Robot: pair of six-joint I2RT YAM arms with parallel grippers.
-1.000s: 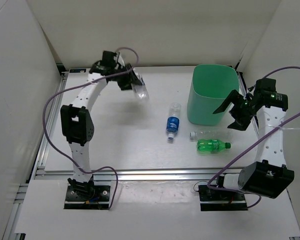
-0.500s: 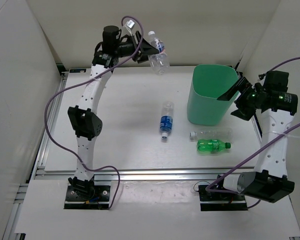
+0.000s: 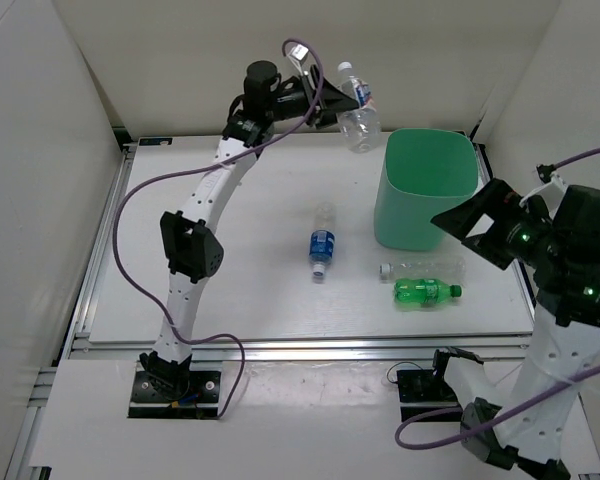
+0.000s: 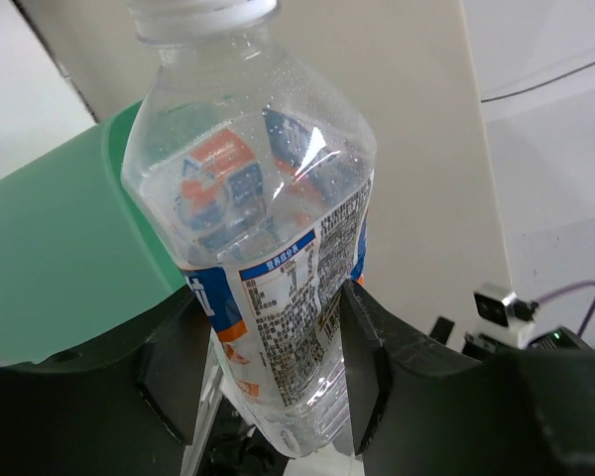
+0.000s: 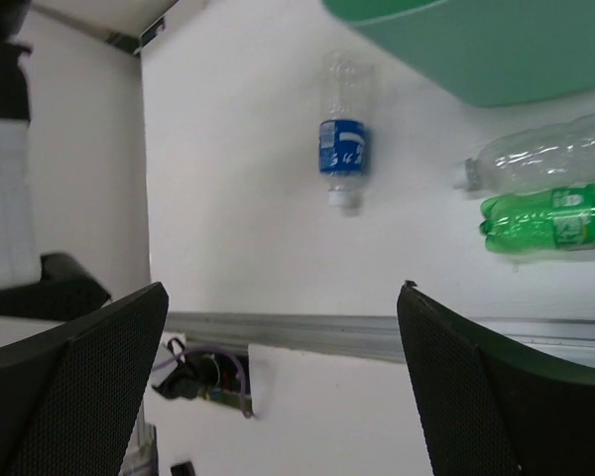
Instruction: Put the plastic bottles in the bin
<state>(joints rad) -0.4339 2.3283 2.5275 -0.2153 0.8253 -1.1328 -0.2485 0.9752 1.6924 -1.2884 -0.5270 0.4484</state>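
Left gripper (image 4: 278, 382), black fingers (image 4: 372, 367) clamped on the middle of a clear bottle (image 4: 263, 188): thin glossy plastic, white screw cap, white printed label edged in blue and orange, droplets on the wall. Just beyond it rises the bin (image 4: 50, 248), smooth mint-green plastic with a rounded-square rim. Right gripper (image 5: 285, 297), jaws wide apart, finely textured black pads (image 5: 74, 377) holding nothing. Beneath it on the matt white table (image 5: 228, 248), by its right finger, lie a translucent green bottle (image 5: 550, 218) and a plain clear bottle (image 5: 545, 154) side by side. Farther off, between the fingers, lies a blue-label bottle (image 5: 343, 149).
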